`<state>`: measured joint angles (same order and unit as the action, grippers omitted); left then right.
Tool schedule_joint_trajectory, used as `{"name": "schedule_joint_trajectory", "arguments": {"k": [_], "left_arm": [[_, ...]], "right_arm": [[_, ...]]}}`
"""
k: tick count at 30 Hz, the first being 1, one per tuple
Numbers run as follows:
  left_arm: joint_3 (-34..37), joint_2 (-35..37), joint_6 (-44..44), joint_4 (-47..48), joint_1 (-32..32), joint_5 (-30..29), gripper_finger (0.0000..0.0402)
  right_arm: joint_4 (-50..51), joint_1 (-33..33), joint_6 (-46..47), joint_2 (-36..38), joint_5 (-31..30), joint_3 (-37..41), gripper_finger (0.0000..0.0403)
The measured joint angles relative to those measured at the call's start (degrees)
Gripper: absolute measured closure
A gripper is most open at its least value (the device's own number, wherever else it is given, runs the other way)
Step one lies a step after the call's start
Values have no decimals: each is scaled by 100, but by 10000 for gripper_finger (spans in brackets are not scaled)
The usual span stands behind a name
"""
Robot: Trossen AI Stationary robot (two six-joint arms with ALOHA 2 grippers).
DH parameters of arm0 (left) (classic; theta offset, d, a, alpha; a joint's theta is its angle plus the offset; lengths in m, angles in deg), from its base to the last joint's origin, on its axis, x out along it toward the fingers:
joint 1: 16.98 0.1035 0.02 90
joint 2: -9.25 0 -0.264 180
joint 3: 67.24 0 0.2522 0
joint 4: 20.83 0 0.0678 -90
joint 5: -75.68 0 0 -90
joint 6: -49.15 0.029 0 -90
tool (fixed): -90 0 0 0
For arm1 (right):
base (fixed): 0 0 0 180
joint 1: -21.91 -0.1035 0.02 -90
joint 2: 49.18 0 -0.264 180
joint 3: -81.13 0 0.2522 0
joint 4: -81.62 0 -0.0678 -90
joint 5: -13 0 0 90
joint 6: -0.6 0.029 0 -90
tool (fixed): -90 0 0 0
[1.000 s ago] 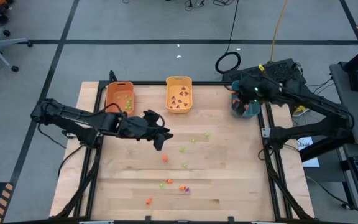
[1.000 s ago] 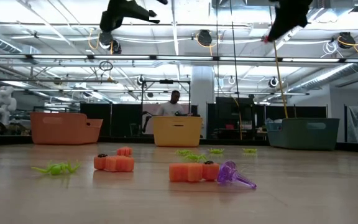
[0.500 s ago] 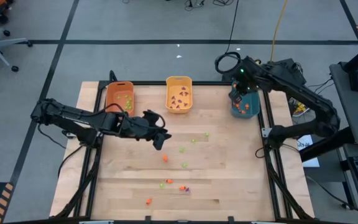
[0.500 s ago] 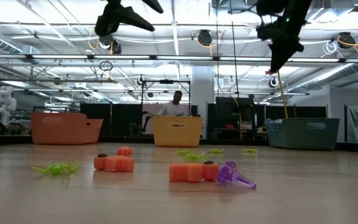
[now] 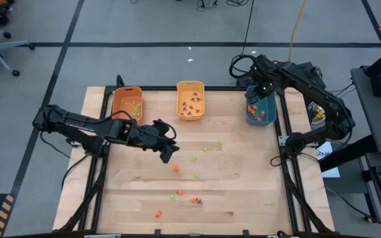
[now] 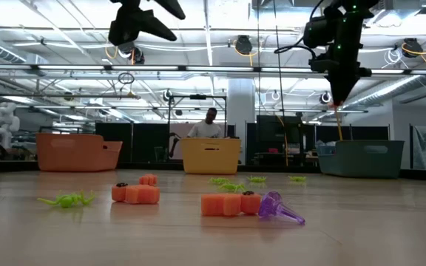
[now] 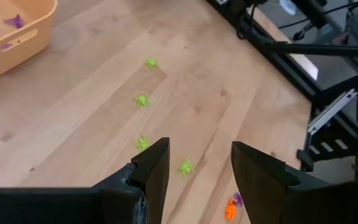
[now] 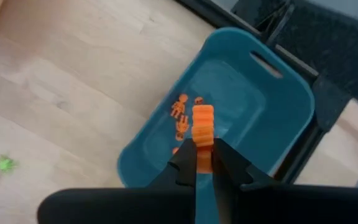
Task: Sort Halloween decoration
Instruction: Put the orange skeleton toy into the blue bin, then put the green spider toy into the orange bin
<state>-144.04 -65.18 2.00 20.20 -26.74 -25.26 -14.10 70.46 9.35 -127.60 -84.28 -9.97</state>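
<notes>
Teal bin [image 8: 272, 112] sits at the table's far right corner, directly below the right gripper [image 8: 202, 163], whose fingers are clenched on an orange trinket [image 8: 202, 127] standing lengthwise out of the tips, above the orange pieces already in that bin. By my reading the coming release turns on that vertical line-up alone. Left gripper [image 7: 194, 165] hovers with fingers parted and nothing between them over mid-table, with the green trinkets [image 7: 142, 100] on the wood just beyond its tips, so it is the nearer arm for those.

Wooden worktop [image 5: 243, 192] carries three bins along its 12 o'clock edge: orange bin [image 5: 127, 102] toward 10, yellow bin [image 5: 190, 99] at 12, teal bin [image 5: 260, 109] toward 2.
</notes>
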Motion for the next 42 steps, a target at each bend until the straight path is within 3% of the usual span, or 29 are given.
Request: {"name": "schedule_joint_trajectory", "arguments": {"k": [6, 16, 23, 27, 30, 42], "left_arm": [[0, 0, 113, 364, 0, -4, 226], [0, 2, 308, 507, 49, -11, 226], [0, 2, 409, 500, 122, -13, 226], [0, 2, 447, 498, 122, -13, 226], [0, 2, 422, 496, 120, -11, 226], [0, 2, 401, 496, 116, -7, 226]], "right_arm": [[-112, 62, 370, -17, -2, 264, 399], [-1247, 118, 1108, -25, 2, 1903, 398], [-1894, 279, 1207, -27, -39, 2493, 398], [-1976, 327, 1403, -25, -628, 2567, 394], [-1989, 384, 1459, -25, -996, 2577, 373], [-1769, 392, 1454, 164, -799, 2564, 250]]}}
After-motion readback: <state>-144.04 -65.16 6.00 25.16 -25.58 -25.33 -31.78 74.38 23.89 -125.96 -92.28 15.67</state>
